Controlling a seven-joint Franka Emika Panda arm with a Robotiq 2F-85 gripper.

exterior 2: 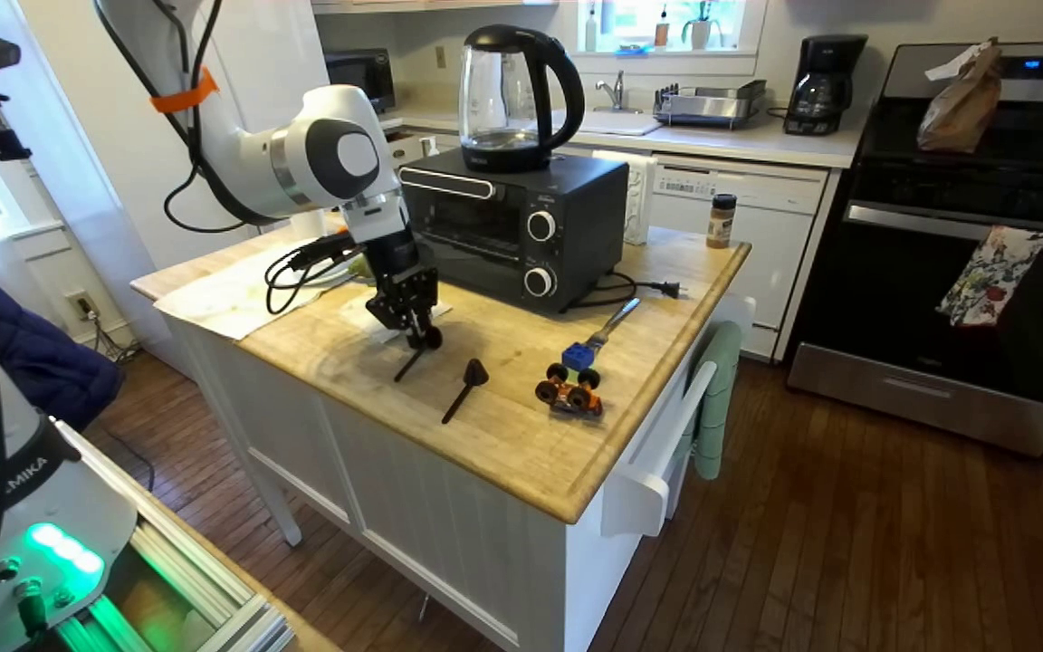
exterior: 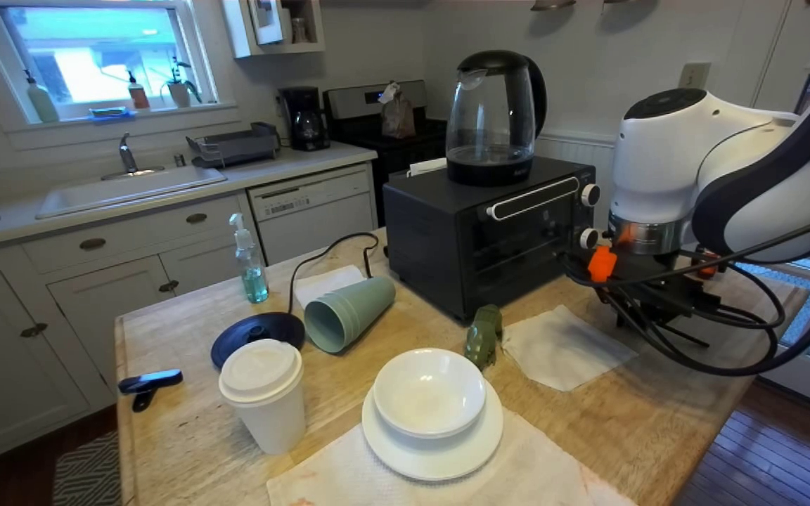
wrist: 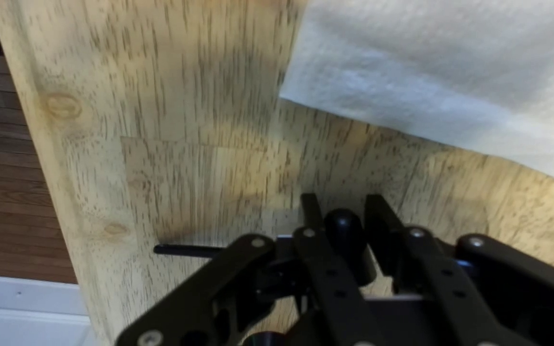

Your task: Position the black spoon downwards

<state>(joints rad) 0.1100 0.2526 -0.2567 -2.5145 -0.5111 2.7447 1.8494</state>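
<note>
The black spoon (exterior 2: 407,365) is at my gripper (exterior 2: 416,335) near the table's front edge in an exterior view. Its thin handle slants toward that edge. In the wrist view its rounded bowl (wrist: 346,235) sits between the nearly closed fingers of my gripper (wrist: 343,202). The bowl appears to touch both fingers, with a thin gap lower on the right. The handle shows at the left, partly hidden under the gripper. I cannot tell whether the spoon touches the table. In an exterior view cables and the wrist cover most of my gripper. Another dark utensil (exterior 2: 475,373) lies beside it.
A toaster oven (exterior 2: 521,226) with a kettle (exterior 2: 508,100) on top stands behind my gripper. A napkin (wrist: 431,81) lies beside the spoon. A toy car (exterior 2: 569,395), a blue block (exterior 2: 578,355) and a fork (exterior 2: 619,317) lie farther right.
</note>
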